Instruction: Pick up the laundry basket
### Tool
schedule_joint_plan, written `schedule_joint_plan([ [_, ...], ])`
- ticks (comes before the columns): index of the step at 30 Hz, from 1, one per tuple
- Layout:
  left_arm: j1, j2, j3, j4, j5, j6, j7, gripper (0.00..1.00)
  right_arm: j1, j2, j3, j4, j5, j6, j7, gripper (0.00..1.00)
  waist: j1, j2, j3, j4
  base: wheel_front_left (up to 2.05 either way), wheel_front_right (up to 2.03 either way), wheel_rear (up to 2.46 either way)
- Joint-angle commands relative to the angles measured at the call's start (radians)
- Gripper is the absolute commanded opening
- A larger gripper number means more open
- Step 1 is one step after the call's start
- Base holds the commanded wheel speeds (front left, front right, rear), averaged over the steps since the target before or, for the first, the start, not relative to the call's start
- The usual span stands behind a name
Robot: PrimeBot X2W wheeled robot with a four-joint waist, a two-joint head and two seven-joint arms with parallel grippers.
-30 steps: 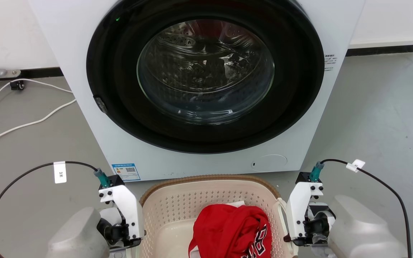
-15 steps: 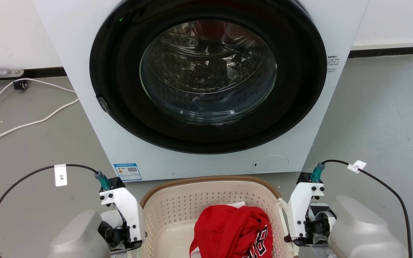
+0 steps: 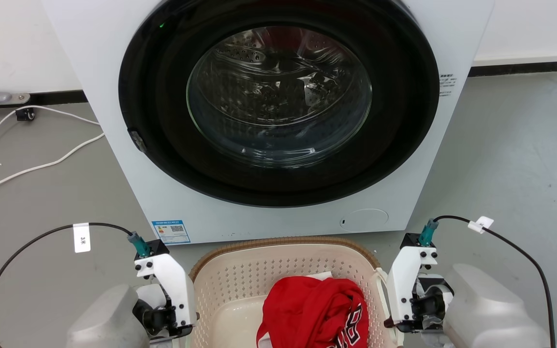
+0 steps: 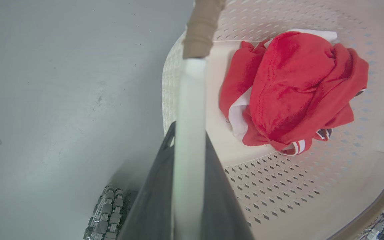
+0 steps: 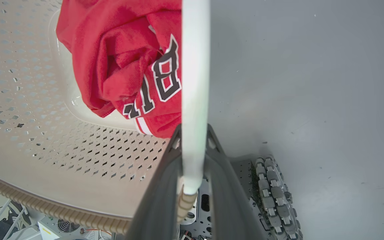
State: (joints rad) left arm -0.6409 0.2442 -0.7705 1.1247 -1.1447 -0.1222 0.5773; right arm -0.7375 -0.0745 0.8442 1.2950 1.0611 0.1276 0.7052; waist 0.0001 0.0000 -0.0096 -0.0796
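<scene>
Two grippers work in front of the washing machine (image 3: 278,111), one before each lower corner of its white cabinet. Before the machine's left corner, the left gripper (image 4: 189,133) has its dark fingers pressed against both faces of the left handle (image 4: 190,100), a white strap that rises from the brown rim; the clamp sits on the strap itself, probably because the perforated wall offers nothing to pinch.

Directly before the machine's door, close to its base, sits the laundry basket (image 3: 269,275), its long axis parallel to the cabinet. A crumpled red garment (image 3: 312,309) lies on its bottom, nearer the side away from the machine.

Before the machine's right corner, the right gripper (image 5: 194,133) is likewise closed on the right handle (image 5: 195,66). Holding both handles at matching spots should keep the load level as it rises and stop the garment sliding. Whether the base has left the grey floor (image 3: 501,159) before the machine, I cannot tell.
</scene>
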Motion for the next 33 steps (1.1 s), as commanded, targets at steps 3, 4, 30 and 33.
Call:
schedule_joint_plan([
  [3, 0.003, -0.038, -0.004, -0.018, -0.019, -0.014, -0.003, 0.0, -0.001, 0.031, -0.007, -0.012, -0.003, 0.006, 0.007, 0.0, -0.0001, 0.0, -0.001, 0.0, 0.0, 0.0, 0.0],
  [4, 0.003, -0.039, -0.005, -0.018, -0.021, -0.014, -0.003, 0.0, -0.004, 0.03, -0.008, -0.012, -0.005, 0.006, 0.009, 0.0, -0.0001, 0.0, -0.001, 0.001, 0.0, 0.0, 0.0],
  [30, -0.002, -0.037, -0.045, -0.015, -0.048, -0.015, -0.032, 0.0, -0.022, 0.023, -0.05, -0.012, -0.055, 0.006, 0.039, 0.0, -0.0001, 0.0, 0.001, -0.006, 0.0, 0.0, 0.0],
  [33, -0.003, -0.036, -0.049, -0.016, -0.055, -0.015, -0.032, 0.0, -0.021, 0.024, -0.056, -0.012, -0.063, 0.006, 0.041, 0.0, -0.0001, 0.0, 0.0, -0.007, 0.0, 0.0, 0.0],
])
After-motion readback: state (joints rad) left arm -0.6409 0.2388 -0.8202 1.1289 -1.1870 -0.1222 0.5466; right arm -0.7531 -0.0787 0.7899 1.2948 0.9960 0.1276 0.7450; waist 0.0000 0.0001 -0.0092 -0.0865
